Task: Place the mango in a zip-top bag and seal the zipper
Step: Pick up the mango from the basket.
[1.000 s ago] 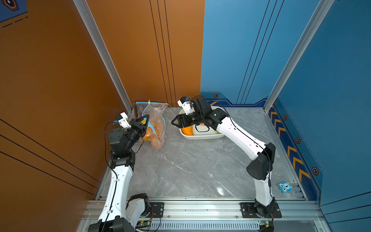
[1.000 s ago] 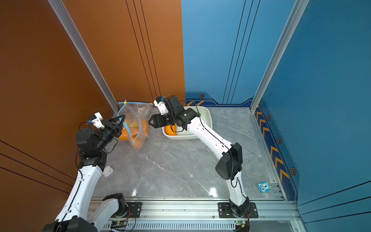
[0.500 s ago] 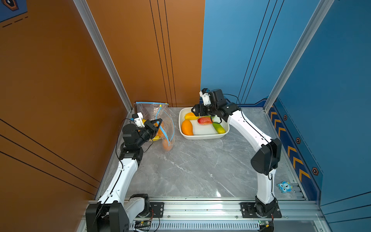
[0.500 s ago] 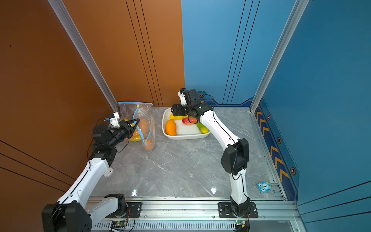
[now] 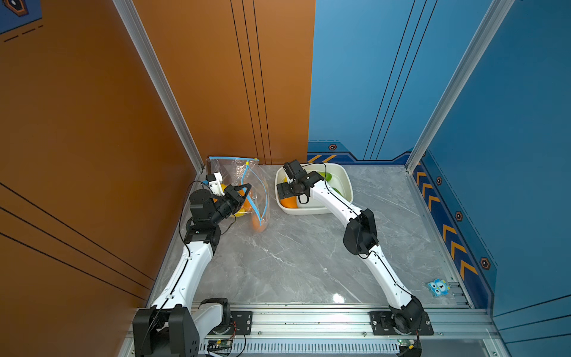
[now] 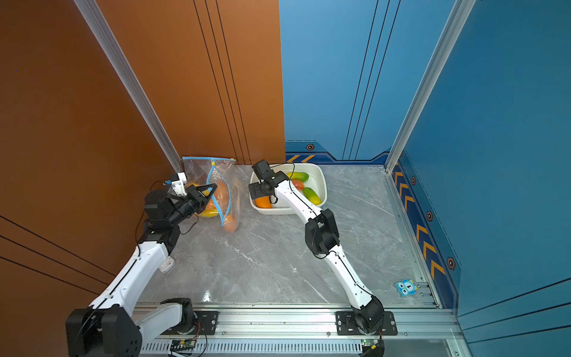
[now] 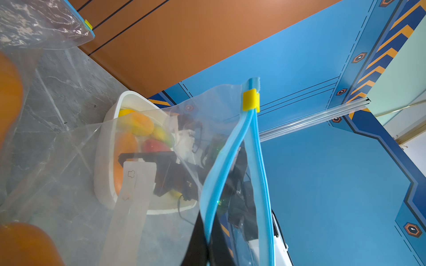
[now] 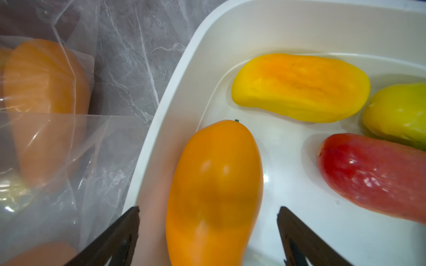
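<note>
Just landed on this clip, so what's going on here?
The left gripper is shut on the blue zipper edge of the zip-top bag, holding its mouth open. Orange fruit already lies inside, and the zipper is not sealed. The right gripper hovers open over an orange mango in the white tub, with its fingers on either side, not yet gripping.

Both top views look down from high over the near rail, facing twelve o'clock across the whole surface (image 5: pixel 293 253). The left wrist camera peers close through the zip-top bag (image 7: pixel 230 159), apparently toward the tub (image 7: pixel 101 165); the right wrist camera hangs close above it.
</note>
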`<state>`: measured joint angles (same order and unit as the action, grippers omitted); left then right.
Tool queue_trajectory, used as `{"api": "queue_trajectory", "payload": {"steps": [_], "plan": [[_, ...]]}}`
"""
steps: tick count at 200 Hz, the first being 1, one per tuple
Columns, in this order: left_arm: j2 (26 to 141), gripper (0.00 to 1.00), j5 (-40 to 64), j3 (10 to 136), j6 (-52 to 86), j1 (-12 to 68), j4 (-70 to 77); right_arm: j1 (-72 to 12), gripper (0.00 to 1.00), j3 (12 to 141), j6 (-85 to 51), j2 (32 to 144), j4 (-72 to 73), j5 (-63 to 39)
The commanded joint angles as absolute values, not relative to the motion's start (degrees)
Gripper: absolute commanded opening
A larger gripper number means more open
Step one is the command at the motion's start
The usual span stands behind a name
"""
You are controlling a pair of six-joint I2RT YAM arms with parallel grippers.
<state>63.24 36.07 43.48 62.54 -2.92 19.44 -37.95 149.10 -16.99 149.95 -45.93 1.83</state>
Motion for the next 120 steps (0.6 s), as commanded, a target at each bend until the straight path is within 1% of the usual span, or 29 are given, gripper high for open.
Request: {"api": "queue_trajectory", "payload": {"steps": [1, 13, 39, 53, 70, 83, 120], "plan": [[63.5, 0.00, 38.1, 45.2, 60.6, -2.4, 19.0, -37.8, 0.94, 150.7, -19.4, 151.9, -47.3, 5.2], [63.5, 0.00, 38.1, 45.5, 60.6, -2.2, 19.0, -37.8, 0.94, 151.3, -19.8, 153.0, -47.3, 4.9], [63.2, 0.00, 38.5, 46.6, 60.5, -1.1, 19.0, -37.5, 0.94, 151.5, -21.6, 154.7, -47.3, 0.3], [62.6, 0.00, 38.7, 47.3, 59.7, -0.1, 19.0, -37.5, 0.94, 151.9, -22.2, 155.6, -47.4, -0.4], [62.1, 0.00, 39.0, 47.5, 59.3, 0.5, 19.0, -37.5, 0.93, 151.9, -22.9, 156.2, -47.4, -0.8], [61.8, 0.00, 39.5, 47.6, 59.1, 0.5, 19.0, -37.3, 0.91, 152.2, -23.3, 156.6, -47.2, -1.0], [61.8, 0.00, 39.9, 46.9, 59.1, 0.5, 19.0, -36.5, 0.62, 153.6, -24.6, 156.5, -46.8, -0.8]]}}
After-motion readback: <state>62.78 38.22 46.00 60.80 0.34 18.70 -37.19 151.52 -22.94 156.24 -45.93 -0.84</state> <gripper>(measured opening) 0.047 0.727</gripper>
